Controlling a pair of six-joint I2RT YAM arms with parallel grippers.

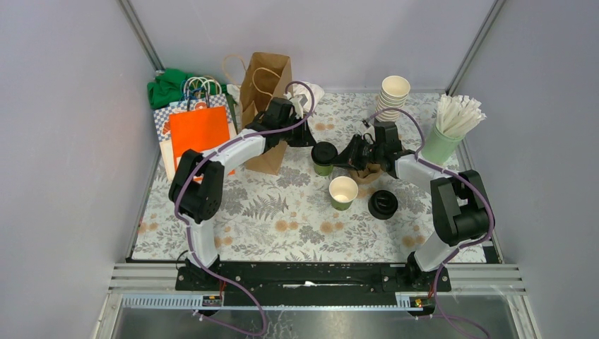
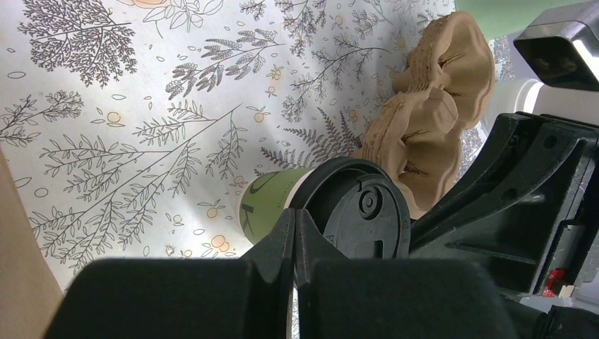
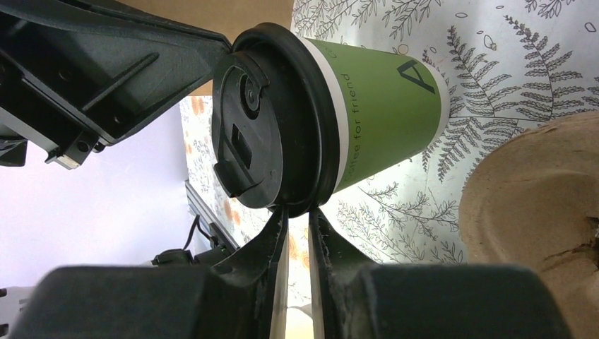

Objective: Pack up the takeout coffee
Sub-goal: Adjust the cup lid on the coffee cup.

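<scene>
One takeout coffee cup (image 1: 323, 155), dark green with a black lid (image 3: 261, 120), stands mid-table between both arms. My right gripper (image 3: 297, 210) pinches the lid's rim from the right, a narrow gap showing between its fingers below the rim. The left gripper (image 2: 295, 215) is shut with nothing between its fingers; its tip sits against the lid's opposite edge (image 2: 367, 212). Nearer the arms stands a second green cup (image 1: 343, 192) without a lid, white inside. A loose black lid (image 1: 382, 205) lies to its right.
A brown pulp cup carrier (image 1: 369, 173) lies beneath the right gripper. A brown paper bag (image 1: 265, 92) stands behind the left arm, with an orange bag (image 1: 200, 131) and other bags at far left. Cream cups (image 1: 393, 95) and a pale green cup of white sticks (image 1: 452, 127) stand back right.
</scene>
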